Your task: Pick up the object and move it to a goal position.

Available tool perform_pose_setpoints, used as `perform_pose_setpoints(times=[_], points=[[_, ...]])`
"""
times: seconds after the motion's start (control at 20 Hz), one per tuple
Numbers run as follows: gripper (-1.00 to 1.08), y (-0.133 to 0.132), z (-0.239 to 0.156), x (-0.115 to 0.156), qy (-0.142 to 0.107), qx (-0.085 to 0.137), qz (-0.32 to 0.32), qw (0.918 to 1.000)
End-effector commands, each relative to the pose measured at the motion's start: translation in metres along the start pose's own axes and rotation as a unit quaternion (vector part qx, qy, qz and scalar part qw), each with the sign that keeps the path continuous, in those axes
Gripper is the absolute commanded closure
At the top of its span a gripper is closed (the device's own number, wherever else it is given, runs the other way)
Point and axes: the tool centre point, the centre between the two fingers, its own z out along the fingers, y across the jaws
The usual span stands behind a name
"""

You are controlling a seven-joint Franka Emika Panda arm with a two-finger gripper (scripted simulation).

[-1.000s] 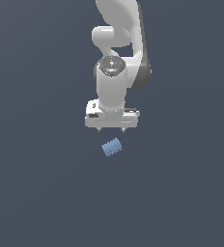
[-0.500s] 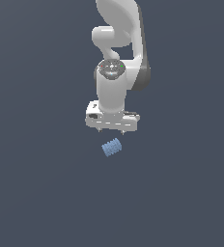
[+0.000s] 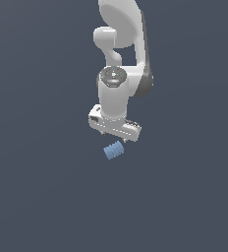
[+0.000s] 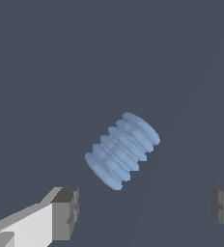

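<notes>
Hovering end effector [image 3: 115, 132] — object [image 4: 122, 150] below

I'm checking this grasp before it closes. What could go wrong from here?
1. The ribbed cylinder lies on its side, askew to the open hand; closing now might roll or twist it away.
2. In the wrist view it sits ahead of the fingertips, not between them, so the hand could close on nothing.
3. Ridged sides may give the pads uneven contact.
</notes>
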Motion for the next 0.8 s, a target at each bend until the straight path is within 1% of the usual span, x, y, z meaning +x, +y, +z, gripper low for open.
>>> perform_pose_setpoints(times=[0.0, 0.15, 0.35, 0.55, 0.75], points=[[-0.92, -0.001, 0.004, 0.001, 0.0, 0.001, 0.035, 0.9994], [-0.92, -0.001, 0.009, 0.002, 0.001, 0.002, 0.077, 0.997], [-0.92, -0.002, 0.016, 0.004, 0.001, 0.002, 0.133, 0.9912], [-0.92, -0.003, 0.022, 0.006, 0.002, 0.003, 0.188, 0.9823], [-0.92, -0.004, 0.029, 0.007, 0.003, 0.004, 0.241, 0.9705]])
